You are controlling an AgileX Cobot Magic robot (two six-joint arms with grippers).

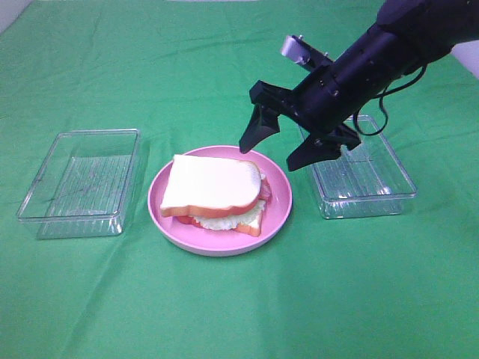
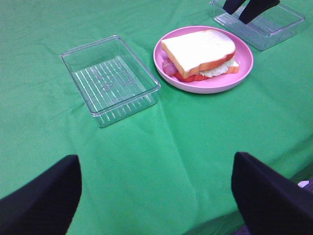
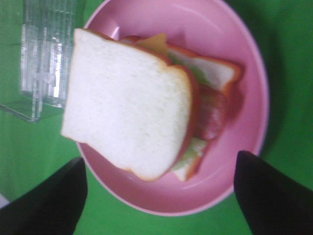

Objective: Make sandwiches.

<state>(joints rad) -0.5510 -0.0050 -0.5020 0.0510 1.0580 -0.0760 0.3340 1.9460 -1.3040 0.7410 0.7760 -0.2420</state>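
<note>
Overhead, right end effector (image 1: 290, 149) agape above sandwich (image 1: 213, 193)

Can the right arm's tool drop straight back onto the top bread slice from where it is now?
Probably yes: the right tool hangs open just above the top bread slice, with nothing between them.

The top bread slice (image 1: 212, 185) covers most of the sandwich's filling — only edges of lettuce (image 1: 221, 222), tomato and bacon peek out. In the right wrist view the pink plate (image 3: 244, 58) runs past the frame's edge, and the clear tray (image 3: 41, 58) is cut off too. The left hand's fingers (image 2: 41, 200) show only partly — their bases lie outside the picture.
</note>
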